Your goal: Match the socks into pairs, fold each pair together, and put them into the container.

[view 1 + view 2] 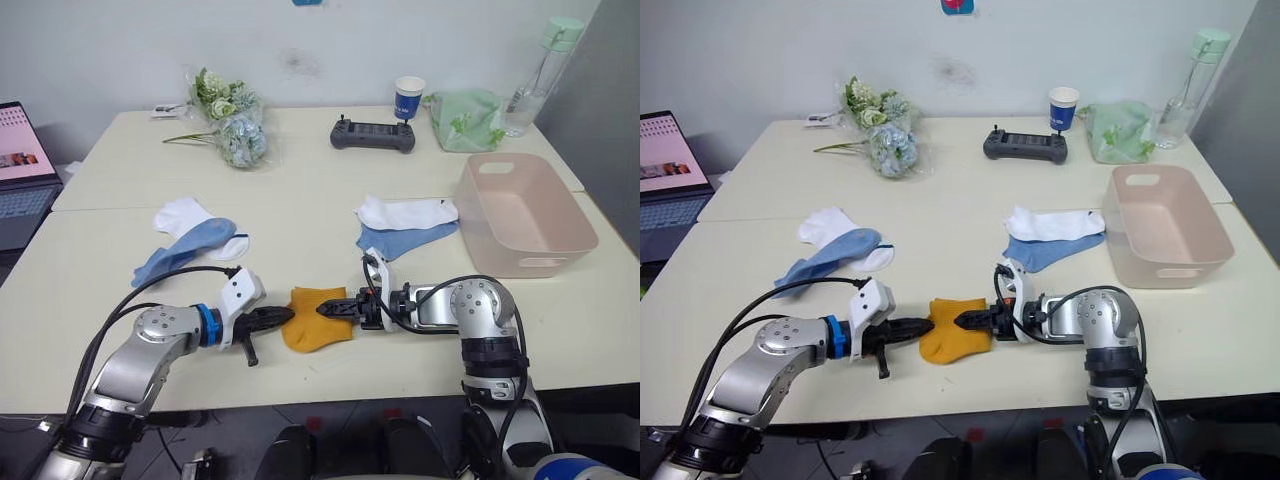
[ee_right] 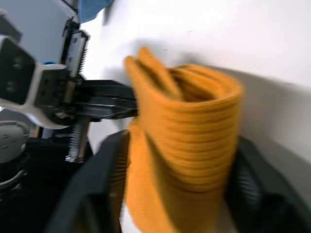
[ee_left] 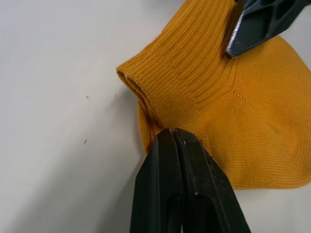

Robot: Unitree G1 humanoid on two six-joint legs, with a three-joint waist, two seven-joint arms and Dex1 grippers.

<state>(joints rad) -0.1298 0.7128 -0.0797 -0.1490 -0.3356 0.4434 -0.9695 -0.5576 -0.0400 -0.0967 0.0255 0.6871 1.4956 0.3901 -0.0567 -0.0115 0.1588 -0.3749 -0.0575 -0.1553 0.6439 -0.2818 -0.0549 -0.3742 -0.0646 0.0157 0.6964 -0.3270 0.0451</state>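
Inspection, sock-pairing task, taken from the head view with the near table edge at 6 o'clock.

Mustard-orange socks: lying together as one folded bundle on the table, at 6 o'clock, between the two grippers. Left gripper: fingers pressed together, tips at the bundle's 9 o'clock edge; the left wrist view shows them shut against the cuff fold rather than around it. Right gripper: fingers astride the bundle's 3 o'clock end, still closing on the cloth, which the right wrist view shows bunched between them.

White sock lies over a light blue sock at 2 o'clock, just beside the pink basket. Second white sock and second light blue sock overlap at 10 o'clock, well apart from the first two.

Basket: at 3 o'clock, upright, nothing visible inside.

Assessment: one pair matched and apparently folded, not yet binned. White and blue pairs remain unmatched, unfolded, unplaced. Task judged at an early stage.
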